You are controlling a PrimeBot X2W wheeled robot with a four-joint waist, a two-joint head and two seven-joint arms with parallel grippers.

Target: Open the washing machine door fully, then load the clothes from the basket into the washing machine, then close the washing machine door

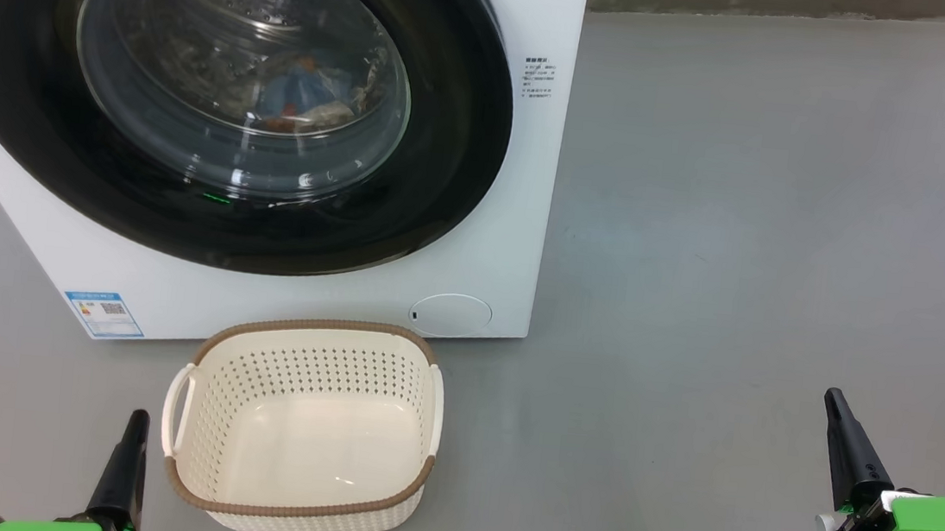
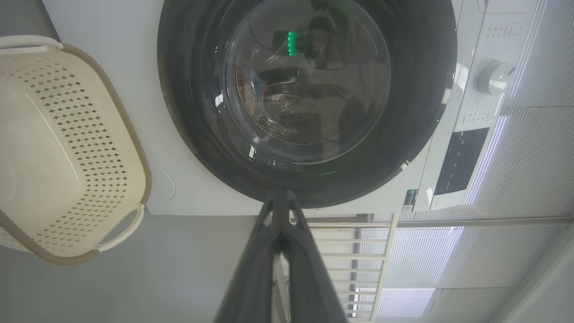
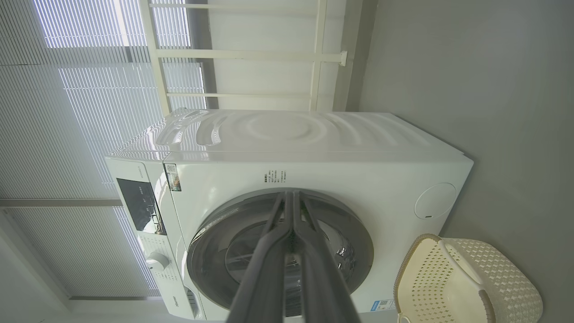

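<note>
Ahead of the left gripper (image 1: 132, 450) and right gripper (image 1: 846, 440), both clenched on nothing, the washing machine door (image 1: 230, 86) is being shown closed (clothes (image 1: 306, 98) inside, basket (image 1: 311, 324) empty); rigid and glossy, it is being judged best gripped at its rim.

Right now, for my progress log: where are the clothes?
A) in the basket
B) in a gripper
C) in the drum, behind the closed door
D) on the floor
C: the clothes show through the closed washing machine door, and the basket holds nothing.
</note>
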